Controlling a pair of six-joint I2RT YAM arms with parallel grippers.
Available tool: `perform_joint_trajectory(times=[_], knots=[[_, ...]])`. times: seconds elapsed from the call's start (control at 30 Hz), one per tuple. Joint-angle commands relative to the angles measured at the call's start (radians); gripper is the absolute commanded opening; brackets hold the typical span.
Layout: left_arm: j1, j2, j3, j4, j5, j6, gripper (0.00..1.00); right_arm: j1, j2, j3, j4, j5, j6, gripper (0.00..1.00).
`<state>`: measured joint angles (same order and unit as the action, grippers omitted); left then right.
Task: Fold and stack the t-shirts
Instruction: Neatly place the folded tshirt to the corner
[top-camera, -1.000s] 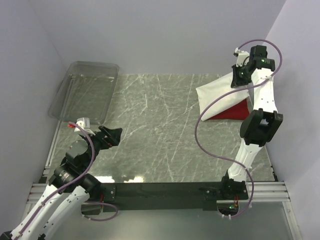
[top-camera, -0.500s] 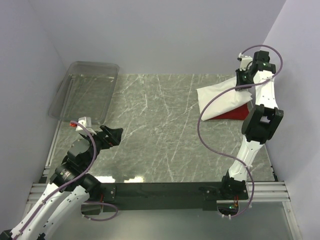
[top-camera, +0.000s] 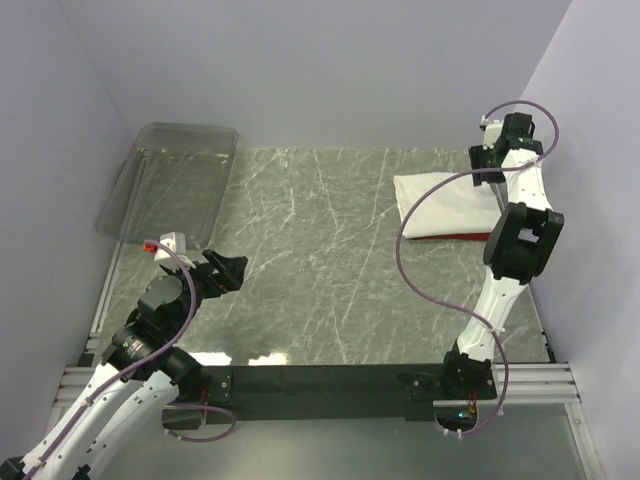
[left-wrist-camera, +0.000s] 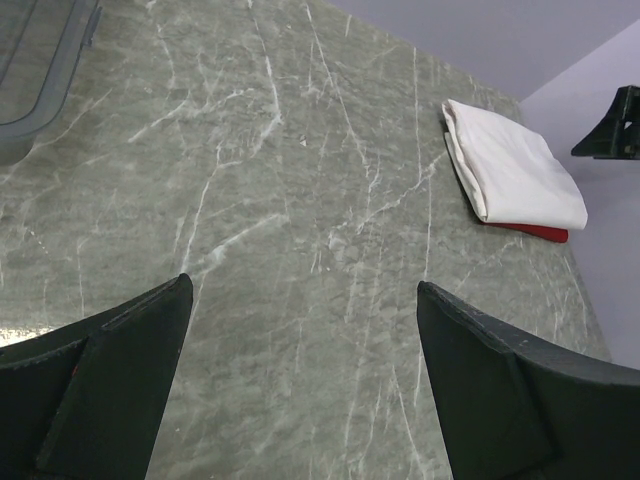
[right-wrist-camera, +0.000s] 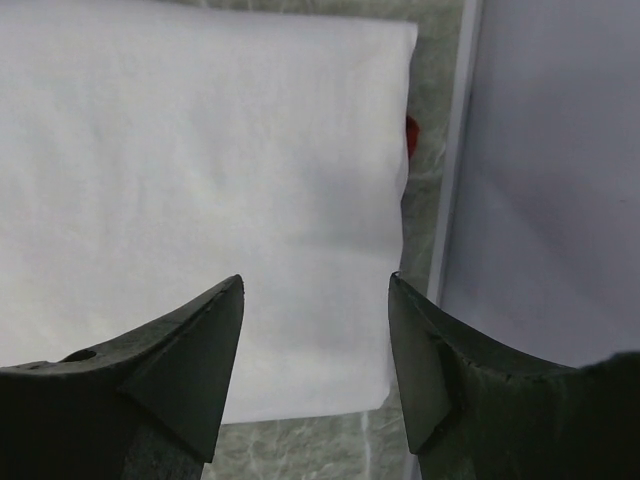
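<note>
Right wrist view: the right tool hangs wide open and empty over the folded white t-shirt, stacked on the red t-shirt at the far right of the surface. A finger snagging the top layer could drag the fold open. The left tool, also open, holds nothing.

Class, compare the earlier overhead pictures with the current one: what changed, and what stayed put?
The right tool released the white t-shirt; its raised right side dropped flat onto the red t-shirt, leaving only a thin red strip showing. The left tool and bin stayed put.
</note>
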<state>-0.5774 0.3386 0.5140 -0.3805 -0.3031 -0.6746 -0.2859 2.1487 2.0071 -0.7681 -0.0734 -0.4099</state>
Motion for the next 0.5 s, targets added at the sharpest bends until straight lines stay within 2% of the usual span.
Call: perform_joint_trajectory(times=[0.0,0.2,0.47], knots=[[-0.001,0.013,0.009,0.026,0.015,0.001,0.99,0.004,-0.076,-0.083,0.078,0.047,-0.004,0.67],[-0.002,0.019,0.02,0.029,0.021,0.004,0.99,0.017,-0.246,-0.295,0.131,-0.018,-0.018,0.7],[-0.002,0.103,0.109,0.025,0.044,0.044,0.99,0.06,-0.619,-0.619,0.154,-0.238,-0.053,0.71]])
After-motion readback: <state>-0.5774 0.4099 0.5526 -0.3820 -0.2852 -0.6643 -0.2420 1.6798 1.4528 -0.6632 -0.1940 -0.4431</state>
